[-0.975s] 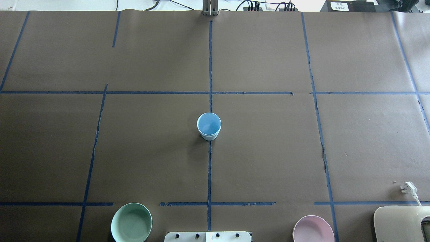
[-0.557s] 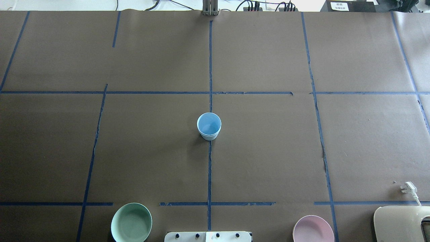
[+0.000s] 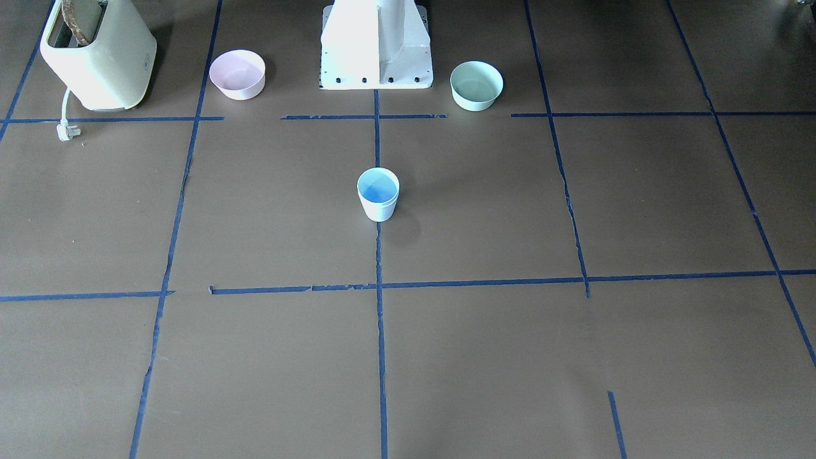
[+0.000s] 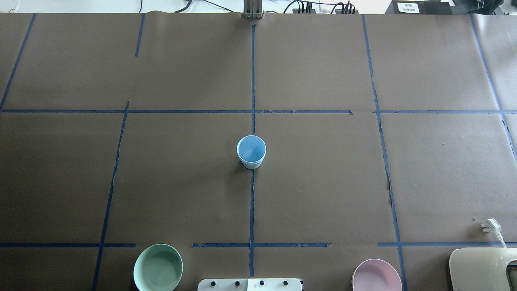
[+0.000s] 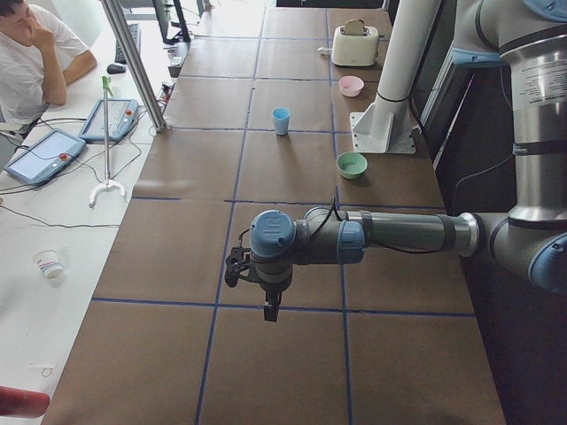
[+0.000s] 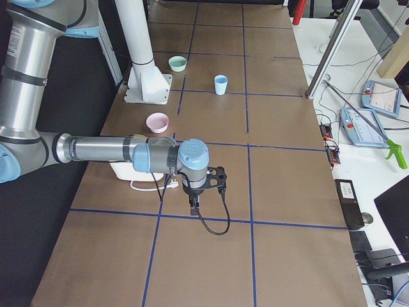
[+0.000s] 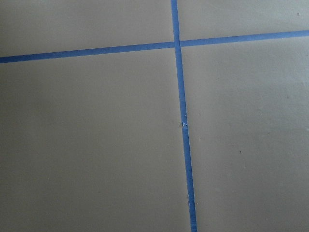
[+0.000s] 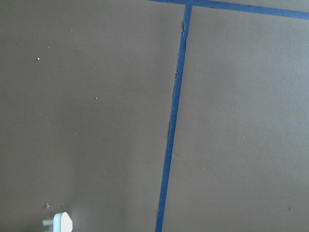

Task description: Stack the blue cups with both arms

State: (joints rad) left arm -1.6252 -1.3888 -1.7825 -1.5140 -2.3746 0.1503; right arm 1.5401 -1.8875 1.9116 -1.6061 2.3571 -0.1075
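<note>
Unmoved since a second ago: blue cup [image 4: 251, 152], upright on the centre tape line [image 4: 251, 202]. Left gripper [image 5: 269, 313] and right gripper [image 6: 193, 210]: jaw state cannot be told.

It was a robotics lab: a paper-covered counter [image 4: 323, 182] gridded with blue tape [image 4: 253, 81], teach pendants [image 5: 42, 155] and an operator [image 5: 35, 53] alongside.
</note>
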